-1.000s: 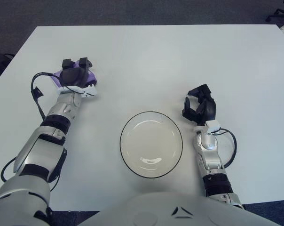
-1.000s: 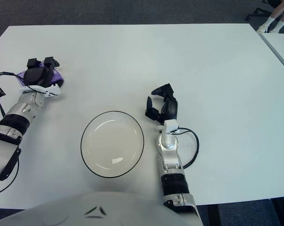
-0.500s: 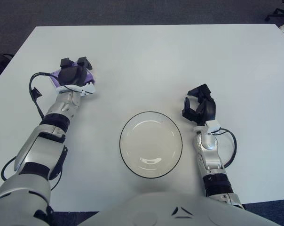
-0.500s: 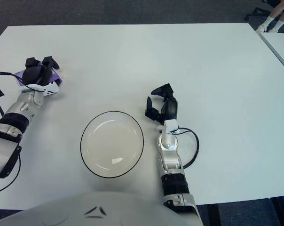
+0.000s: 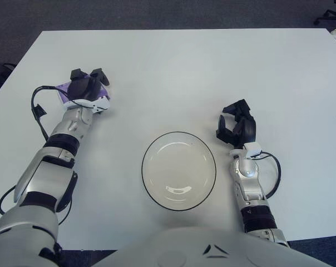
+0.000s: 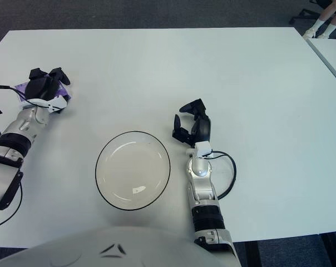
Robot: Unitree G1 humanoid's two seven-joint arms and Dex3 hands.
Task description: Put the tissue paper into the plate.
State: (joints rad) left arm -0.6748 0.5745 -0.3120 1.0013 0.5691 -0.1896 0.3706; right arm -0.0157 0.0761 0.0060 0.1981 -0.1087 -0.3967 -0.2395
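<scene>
A purple tissue paper pack [image 5: 60,89] sits at the table's far left, mostly hidden under my left hand [image 5: 85,83]. That hand covers it from above, its dark fingertips [image 5: 98,74] hooked over the pack's far edge. The plate [image 5: 179,135], a shallow white dish with a dark rim, stands empty at the middle near the front edge, well to the right of the pack. My right hand [image 5: 236,123] shows just right of the plate, fingers loosely bent and holding nothing.
The white table [image 5: 212,67] stretches wide behind the plate and both hands. A black cable [image 5: 38,110] loops beside my left forearm, and another [image 5: 272,172] beside my right forearm. Dark carpet lies beyond the table's edges.
My left hand has shifted slightly left and away from me, and the purple pack has gone with it. The plate and my right hand are where they were.
</scene>
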